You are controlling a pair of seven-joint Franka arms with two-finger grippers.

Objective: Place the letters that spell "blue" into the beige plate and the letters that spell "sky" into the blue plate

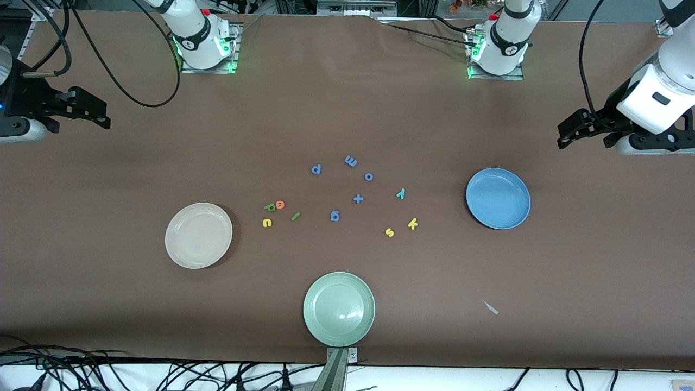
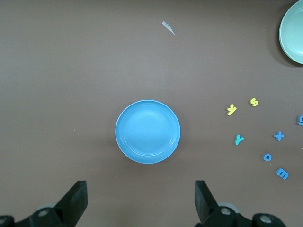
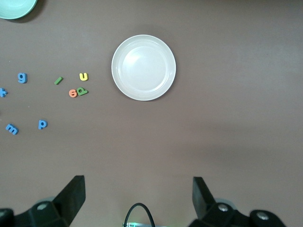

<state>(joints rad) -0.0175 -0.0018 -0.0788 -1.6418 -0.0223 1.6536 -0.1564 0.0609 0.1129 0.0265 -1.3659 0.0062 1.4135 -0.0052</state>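
Note:
The beige plate point(image 1: 198, 235) point(image 3: 143, 67) lies toward the right arm's end of the table. Beside it lie the green b point(image 1: 269, 207) point(image 3: 82, 91), orange e point(image 1: 280, 204) point(image 3: 73, 93), yellow u point(image 1: 266, 222) point(image 3: 84, 76) and green l point(image 1: 295, 216) point(image 3: 58, 81). The blue plate point(image 1: 498, 197) point(image 2: 147, 131) lies toward the left arm's end, with the teal y point(image 1: 400, 193) point(image 2: 239, 139), yellow k point(image 1: 412, 223) point(image 2: 231, 109) and yellow s point(image 1: 389, 232) point(image 2: 254, 102) beside it. Both plates hold nothing. My left gripper point(image 1: 566, 136) point(image 2: 141, 189) and right gripper point(image 1: 103, 117) point(image 3: 138, 187) hang open and empty above the table's two ends.
A pale green plate point(image 1: 339, 308) sits near the table's front edge, nearest the front camera. Several all-blue letters point(image 1: 351, 161) are scattered mid-table between the two letter groups. A small grey scrap point(image 1: 491, 308) lies near the front edge. Cables run by the arm bases.

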